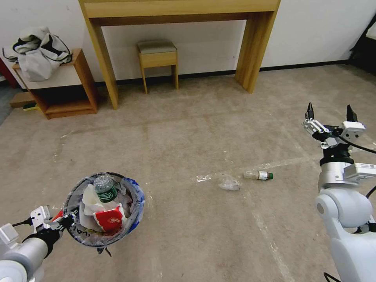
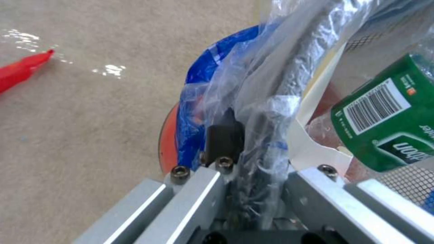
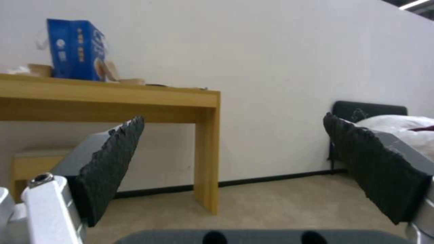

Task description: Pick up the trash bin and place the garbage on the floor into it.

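Observation:
The trash bin [image 1: 135,213], a dark wire-mesh bin lined with a clear, blue-printed bag, hangs above the floor at lower left. My left gripper [image 1: 67,221] is shut on its near rim; in the left wrist view the rim and bag [image 2: 253,112] sit pinched between the fingers. A green-labelled bottle [image 1: 105,189], red wrapper [image 1: 111,219] and white paper lie inside. On the floor right of centre lie a clear bottle with a green cap [image 1: 258,175] and a crumpled clear plastic scrap [image 1: 229,183]. My right gripper [image 1: 329,111] is raised at the right, open and holding nothing.
A wooden desk [image 1: 180,11] with a small stool [image 1: 157,58] beneath it stands against the far wall. A low shelf [image 1: 78,94] with a bundled jacket is at back left. A red scrap [image 2: 20,69] lies on the carpet near the bin.

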`<state>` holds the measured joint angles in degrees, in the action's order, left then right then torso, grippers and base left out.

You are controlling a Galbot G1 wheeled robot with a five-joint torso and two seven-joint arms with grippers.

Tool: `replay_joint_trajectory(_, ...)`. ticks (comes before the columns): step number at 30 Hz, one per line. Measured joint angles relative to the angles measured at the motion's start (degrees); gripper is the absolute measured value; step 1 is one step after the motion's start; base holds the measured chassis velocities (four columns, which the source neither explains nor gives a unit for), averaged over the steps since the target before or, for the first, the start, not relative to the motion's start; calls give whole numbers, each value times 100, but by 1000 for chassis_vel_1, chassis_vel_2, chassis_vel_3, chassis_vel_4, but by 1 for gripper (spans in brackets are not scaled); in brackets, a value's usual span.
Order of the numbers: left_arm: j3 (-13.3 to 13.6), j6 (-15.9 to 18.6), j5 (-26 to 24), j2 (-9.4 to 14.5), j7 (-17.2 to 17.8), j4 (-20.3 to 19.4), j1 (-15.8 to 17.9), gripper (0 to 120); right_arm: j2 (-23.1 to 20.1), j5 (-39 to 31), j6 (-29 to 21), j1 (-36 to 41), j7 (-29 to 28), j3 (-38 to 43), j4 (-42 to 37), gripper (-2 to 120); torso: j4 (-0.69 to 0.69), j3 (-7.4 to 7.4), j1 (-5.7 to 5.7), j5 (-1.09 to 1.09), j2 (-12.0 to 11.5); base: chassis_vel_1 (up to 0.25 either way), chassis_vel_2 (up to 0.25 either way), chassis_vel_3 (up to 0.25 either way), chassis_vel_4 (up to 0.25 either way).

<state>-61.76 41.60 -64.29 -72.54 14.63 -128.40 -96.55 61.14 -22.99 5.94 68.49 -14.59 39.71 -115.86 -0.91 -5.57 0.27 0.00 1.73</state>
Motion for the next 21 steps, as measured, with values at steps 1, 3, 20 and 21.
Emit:
replay_joint_trajectory(1,-2,1,-1,2,0,0,-4,0,6,-3,20,5,1,-8,1,100,0,0,0,0,0,-51,-58,-49,-50)
replay_joint_trajectory(3,-7,1,-6,5,0,0,-13,0,18,-16,62,13,9,-22,23,100,0,0,0,0,0,-64,-58,-67,-65)
replay_joint_trajectory(20,-28,17,-51,-4,26,-26,1,0,53,-229,318,-24,184,-145,149,100,-2,0,0,0,0,-100,-101,-102,-98)
replay_joint_trajectory(21,-31,17,-51,-14,26,-23,3,0,73,-226,342,-46,195,-186,174,100,-4,0,0,0,0,-120,-89,-93,-96)
